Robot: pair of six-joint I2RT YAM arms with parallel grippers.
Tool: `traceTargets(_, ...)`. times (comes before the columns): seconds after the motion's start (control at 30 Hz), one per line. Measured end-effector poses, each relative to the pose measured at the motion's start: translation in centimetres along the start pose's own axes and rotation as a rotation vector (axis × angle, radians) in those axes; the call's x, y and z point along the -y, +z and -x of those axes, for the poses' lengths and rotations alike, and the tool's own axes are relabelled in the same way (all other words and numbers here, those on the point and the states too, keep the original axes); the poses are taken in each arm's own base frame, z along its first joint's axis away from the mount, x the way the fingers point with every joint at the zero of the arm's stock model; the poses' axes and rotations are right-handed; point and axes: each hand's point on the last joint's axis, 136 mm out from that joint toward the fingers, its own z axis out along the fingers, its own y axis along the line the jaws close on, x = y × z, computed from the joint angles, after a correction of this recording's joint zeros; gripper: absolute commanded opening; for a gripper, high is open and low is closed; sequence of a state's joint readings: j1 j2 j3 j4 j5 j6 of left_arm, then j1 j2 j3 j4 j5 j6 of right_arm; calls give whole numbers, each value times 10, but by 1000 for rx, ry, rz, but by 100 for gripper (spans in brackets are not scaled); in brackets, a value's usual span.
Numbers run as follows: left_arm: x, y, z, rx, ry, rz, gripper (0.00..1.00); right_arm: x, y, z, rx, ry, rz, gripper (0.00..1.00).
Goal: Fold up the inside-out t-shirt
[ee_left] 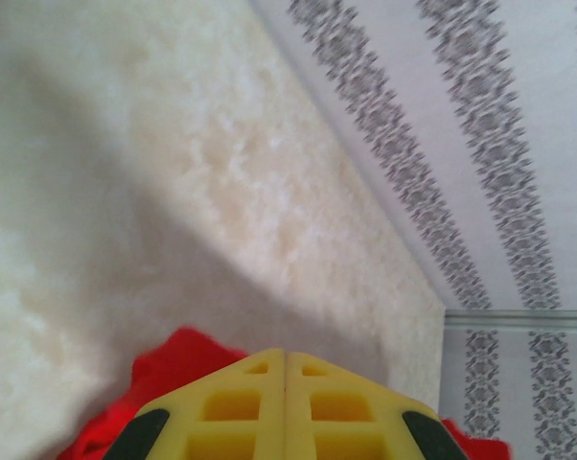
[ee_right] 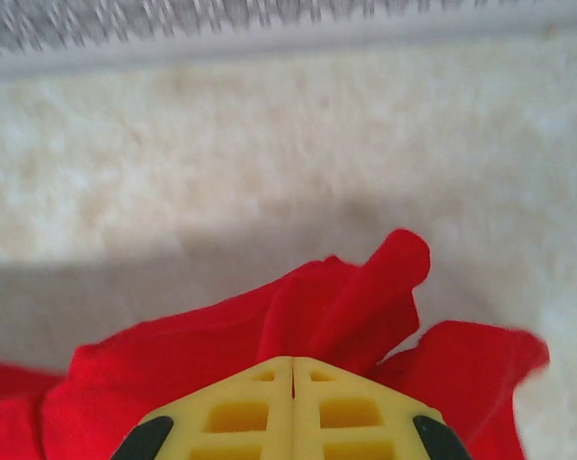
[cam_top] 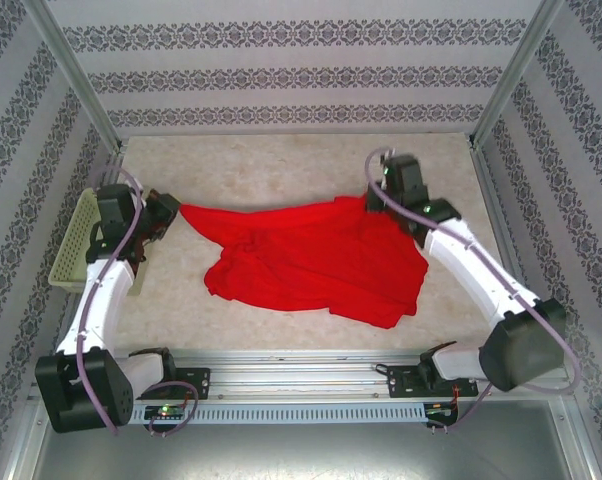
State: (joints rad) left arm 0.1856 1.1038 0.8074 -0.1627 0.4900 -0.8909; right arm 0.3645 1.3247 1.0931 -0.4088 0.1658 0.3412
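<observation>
While shirt [cam_top: 311,262] lies rumpled on bench [cam_top: 281,165], left tool [ee_left: 286,356] pinches its left tip, jaws closed; right tool [ee_right: 292,362], jaws closed, pinches far-right corner.

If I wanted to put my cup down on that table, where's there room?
Widest bare table lies between the shirt and back wall. A thinner strip runs between shirt and near rail. Crowded: the left edge, with basket and left end effector, and the right, by the right end effector.
</observation>
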Motion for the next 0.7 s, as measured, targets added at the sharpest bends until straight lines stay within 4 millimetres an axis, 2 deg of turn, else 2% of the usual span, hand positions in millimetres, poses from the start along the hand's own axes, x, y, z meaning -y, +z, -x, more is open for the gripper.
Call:
traceTargets(0.07, -23, 3, -17, -32, -18, 41, 0, 10, 10, -57, -109, 7, -36, 4)
traceTargets(0.2, -78, 8, -57, -113, -55, 144, 0, 31, 19, -168, -338, 58, -101, 29)
traceTargets(0.27, -101, 8, -73, -142, -67, 195, 0, 41, 15, -205, -435, 91, -136, 38)
traceTargets(0.3, -111, 7, -80, -155, -69, 220, 0, 45, 12, -214, -465, 105, -153, 41)
traceTargets(0.37, -121, 6, -87, -166, -69, 245, 0, 48, 8, -213, -470, 133, -166, 46)
traceTargets(0.43, -122, 6, -86, -165, -63, 249, 0, 46, 5, -197, -429, 156, -155, 51)
traceTargets(0.6, -119, 7, -84, -160, -47, 240, 0, 35, 5, -122, -275, 198, -106, 54)
traceTargets(0.7, -114, 7, -80, -152, -39, 230, 0, 30, 20, -91, -246, 194, -107, 52)
